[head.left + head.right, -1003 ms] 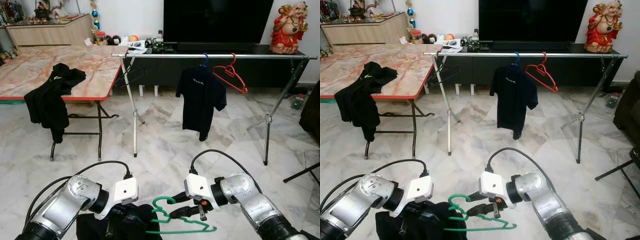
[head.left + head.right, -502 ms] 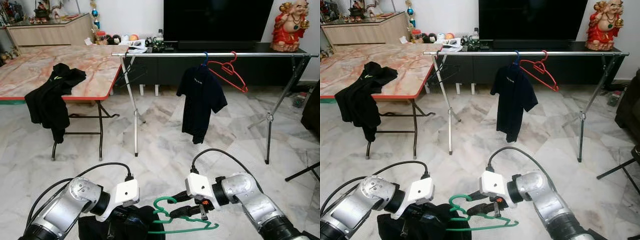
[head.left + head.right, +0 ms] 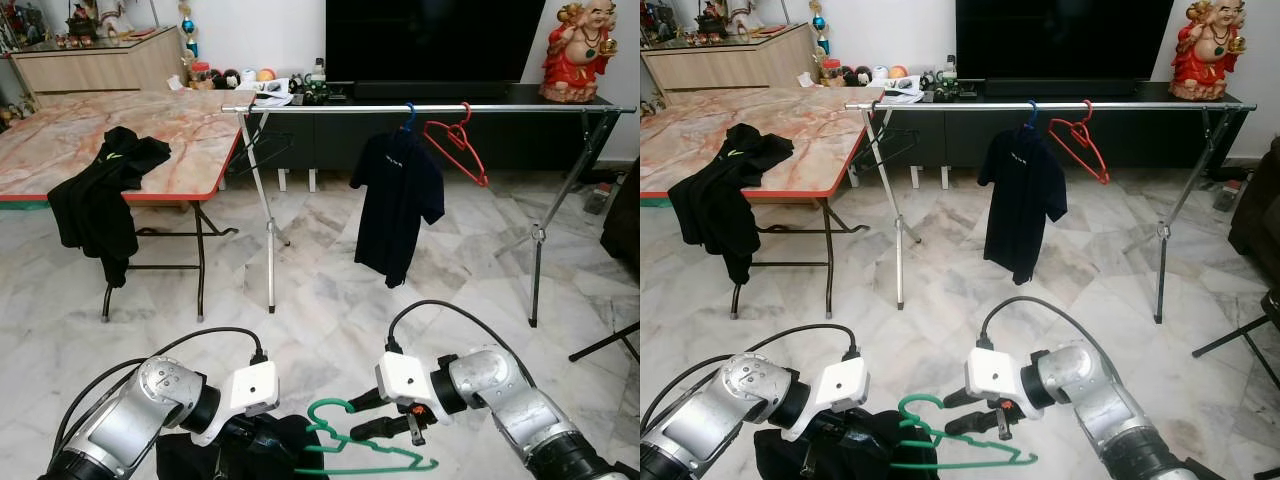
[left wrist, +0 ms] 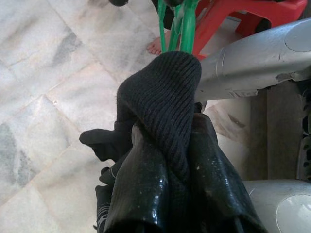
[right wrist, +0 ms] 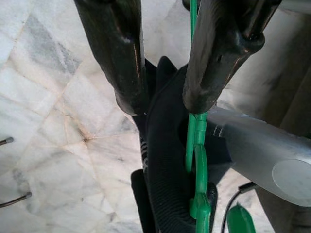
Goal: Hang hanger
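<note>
Green plastic hanger (image 3: 365,452), thin and open-framed, low and near, centre of scene. Hook end leftward, out in the open beside a black ribbed garment (image 3: 235,455). Lies roughly level above the marble floor.
</note>
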Controlling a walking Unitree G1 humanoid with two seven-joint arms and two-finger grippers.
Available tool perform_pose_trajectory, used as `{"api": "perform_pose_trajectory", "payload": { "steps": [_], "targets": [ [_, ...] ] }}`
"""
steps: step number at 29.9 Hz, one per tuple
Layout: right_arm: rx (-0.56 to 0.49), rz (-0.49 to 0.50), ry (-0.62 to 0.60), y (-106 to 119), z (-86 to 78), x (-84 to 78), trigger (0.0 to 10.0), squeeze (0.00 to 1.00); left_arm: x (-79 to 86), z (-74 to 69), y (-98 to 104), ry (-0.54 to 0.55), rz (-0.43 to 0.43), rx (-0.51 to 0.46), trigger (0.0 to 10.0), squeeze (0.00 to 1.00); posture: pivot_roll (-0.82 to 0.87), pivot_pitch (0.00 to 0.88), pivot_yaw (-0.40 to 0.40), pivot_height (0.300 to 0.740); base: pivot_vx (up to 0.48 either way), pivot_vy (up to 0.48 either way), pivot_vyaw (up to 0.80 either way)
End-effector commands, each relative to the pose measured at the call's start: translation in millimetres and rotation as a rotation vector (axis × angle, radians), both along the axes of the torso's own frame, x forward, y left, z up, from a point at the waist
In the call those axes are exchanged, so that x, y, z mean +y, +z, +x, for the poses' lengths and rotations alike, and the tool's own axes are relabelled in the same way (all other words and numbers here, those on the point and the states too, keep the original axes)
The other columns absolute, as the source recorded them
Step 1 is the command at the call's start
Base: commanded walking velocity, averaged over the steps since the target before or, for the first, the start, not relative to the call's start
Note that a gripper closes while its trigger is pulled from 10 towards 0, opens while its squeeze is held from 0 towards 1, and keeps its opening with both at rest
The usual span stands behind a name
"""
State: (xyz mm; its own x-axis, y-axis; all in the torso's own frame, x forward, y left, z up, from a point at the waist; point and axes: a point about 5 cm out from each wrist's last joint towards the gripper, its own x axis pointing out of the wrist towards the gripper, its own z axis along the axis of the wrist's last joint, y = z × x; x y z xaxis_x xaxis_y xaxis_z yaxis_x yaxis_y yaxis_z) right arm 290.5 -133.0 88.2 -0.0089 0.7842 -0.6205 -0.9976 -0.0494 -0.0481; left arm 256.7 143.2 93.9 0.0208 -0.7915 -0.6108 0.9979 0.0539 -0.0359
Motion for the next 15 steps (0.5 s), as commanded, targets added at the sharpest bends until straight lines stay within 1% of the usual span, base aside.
{"api": "perform_pose_trajectory", "payload": {
  "steps": [1,3,4,7,10,11,13,15],
  "targets": [
    [-0.005,-0.009,0.020,-3,-1.1,5.0,10.0,0.00,-1.2,2.9,9,-0.006,-0.019,-0.038,10.0,0.00,0.08,0.015,0.064,0.740,0.000,0.000,0.00],
    [-0.011,-0.002,0.007,-3,0.2,7.4,10.0,0.00,-1.8,2.6,9,-0.005,-0.022,-0.039,10.0,0.00,0.08,0.015,0.064,0.740,0.000,0.000,0.00],
    [0.005,0.011,0.023,-3,-1.8,10.0,10.0,0.00,-2.9,2.0,10,-0.006,-0.029,-0.035,10.0,0.00,0.08,0.015,0.064,0.740,0.000,0.000,0.00],
    [0.017,0.073,0.032,4,-3.4,15.9,10.0,0.00,-3.7,2.2,10,-0.001,-0.034,-0.038,10.0,0.00,0.09,0.016,0.065,0.740,0.000,0.000,0.00],
    [-0.041,0.059,-0.001,9,3.5,11.1,10.0,0.00,-3.0,3.2,7,0.007,-0.020,-0.043,10.0,0.00,0.08,0.017,0.064,0.740,0.000,0.000,0.00],
    [-0.057,0.060,-0.017,12,6.8,7.2,10.0,0.00,-2.8,2.9,6,0.008,-0.019,-0.042,10.0,0.00,0.08,0.017,0.064,0.740,0.000,0.000,0.00],
    [-0.068,0.056,-0.035,17,10.2,-1.3,10.0,0.00,-1.5,4.1,4,0.022,-0.003,-0.053,10.0,0.00,0.08,0.018,0.063,0.740,0.000,0.000,0.00],
    [-0.071,0.052,-0.039,20,11.0,-5.0,10.0,0.00,-0.3,6.3,3,0.038,0.012,-0.069,10.0,0.00,0.08,0.019,0.063,0.740,0.000,0.000,0.00]
  ]
}}
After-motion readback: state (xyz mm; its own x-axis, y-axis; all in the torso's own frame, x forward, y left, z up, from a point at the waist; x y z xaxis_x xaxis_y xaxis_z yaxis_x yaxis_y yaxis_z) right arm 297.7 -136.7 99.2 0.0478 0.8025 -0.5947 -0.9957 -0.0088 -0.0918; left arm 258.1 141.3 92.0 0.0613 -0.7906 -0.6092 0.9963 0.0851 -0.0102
